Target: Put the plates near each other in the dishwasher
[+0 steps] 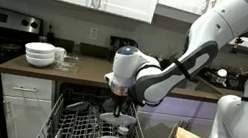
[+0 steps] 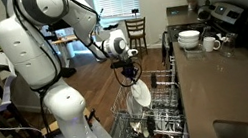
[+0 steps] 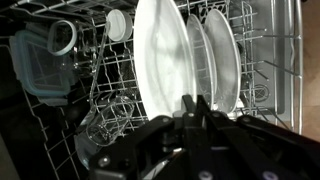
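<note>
1. Closest to the wrist camera we see the pincer [image 3: 197, 106], its fingers nearly closed and the tips right at the rims of the plates [image 3: 160, 60]. The rim of one plate is pinched between them.
2. Two other white plates stand on edge in the rack [image 3: 100, 110] of the dishwasher [image 1: 74, 127]. They sit side by side with faces parallel and thin rims turned toward us, and their long outline runs top to bottom in the wrist view.
3. Left of them in the rack we see a clear container [image 3: 35, 70].
4. In an exterior view the arm [image 1: 163, 78] bends down over the rack, and stacked white bowls [image 1: 40, 55] sit on the surface [image 1: 88, 70], well apart from it.
</note>
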`<state>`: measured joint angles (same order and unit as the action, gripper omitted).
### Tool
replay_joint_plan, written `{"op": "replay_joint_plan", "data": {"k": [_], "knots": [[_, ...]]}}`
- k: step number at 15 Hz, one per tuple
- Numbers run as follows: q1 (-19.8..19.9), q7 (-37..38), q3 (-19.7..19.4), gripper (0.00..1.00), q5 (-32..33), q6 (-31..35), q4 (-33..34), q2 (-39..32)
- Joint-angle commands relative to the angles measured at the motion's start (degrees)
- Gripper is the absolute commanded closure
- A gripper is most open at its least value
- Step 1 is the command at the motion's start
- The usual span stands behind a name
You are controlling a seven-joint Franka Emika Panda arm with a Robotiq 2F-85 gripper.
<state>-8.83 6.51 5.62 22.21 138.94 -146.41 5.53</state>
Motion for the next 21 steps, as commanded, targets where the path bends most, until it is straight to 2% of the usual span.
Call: {"op": "replay_joint_plan", "data": {"k": [1,4,7,9,11,12,14,15,21], "knots": [[1.35,-12.68,-1.23,0.99,-4.98,3.6,-0.92,1.02],[1.18,-23.4,-2.8,0.99,-11.92,6.15,-1.07,0.35],[0.38,-35.01,-4.0,0.99,-23.36,7.69,-1.05,-0.71],[0.19,-41.4,-4.34,0.99,-30.86,6.34,-0.42,-1.57],[0.72,-44.68,-4.23,0.99,-34.49,5.44,-0.13,-2.43],[1.06,-44.8,-4.05,0.99,-34.69,5.3,-0.05,-2.96],[1.85,-40.11,-3.44,0.99,-29.24,5.71,-0.15,-3.96],[1.56,-41.64,-3.28,0.95,-31.51,5.62,-0.81,-3.22],[2.0,-41.41,-3.18,0.95,-30.66,5.63,-0.79,-4.18]]}}
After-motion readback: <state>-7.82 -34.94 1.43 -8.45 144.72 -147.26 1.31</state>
